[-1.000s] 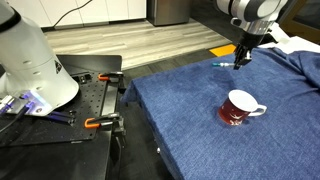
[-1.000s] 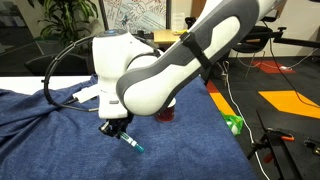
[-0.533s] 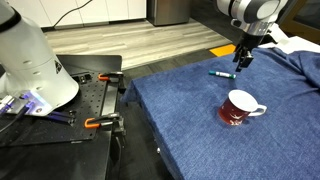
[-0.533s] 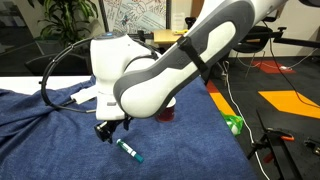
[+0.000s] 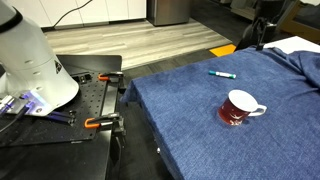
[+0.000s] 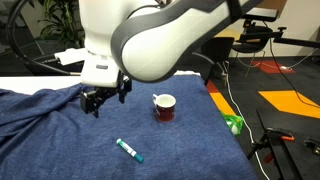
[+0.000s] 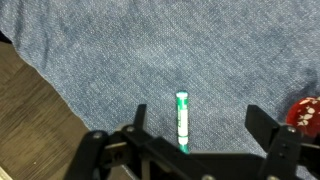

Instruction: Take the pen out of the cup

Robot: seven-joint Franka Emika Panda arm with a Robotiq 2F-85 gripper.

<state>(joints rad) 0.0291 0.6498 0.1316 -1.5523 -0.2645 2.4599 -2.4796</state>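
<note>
The teal pen (image 5: 222, 73) lies flat on the blue cloth (image 5: 200, 135), apart from the dark red cup (image 5: 238, 108), which stands upright with its white inside showing. In an exterior view my gripper (image 6: 104, 102) hangs open above the cloth, higher than the pen (image 6: 128, 150) and left of the cup (image 6: 164, 106). From the wrist, the pen (image 7: 182, 120) lies lengthwise below the gripper (image 7: 198, 125), between the spread fingers (image 7: 262, 120) and touching neither. The cup (image 7: 305, 113) shows at the right edge.
A black bench (image 5: 60, 135) with orange clamps (image 5: 95, 122) and a white machine (image 5: 30, 60) stands beside the cloth. The cloth's edge drops to a wood floor (image 5: 130, 40). A green object (image 6: 234, 124) and cables lie past the cloth's right side in one exterior view.
The gripper opened and let the pen go; the pen dropped flat onto the cloth. The arm then rose up and away from it. The cup stayed put.
</note>
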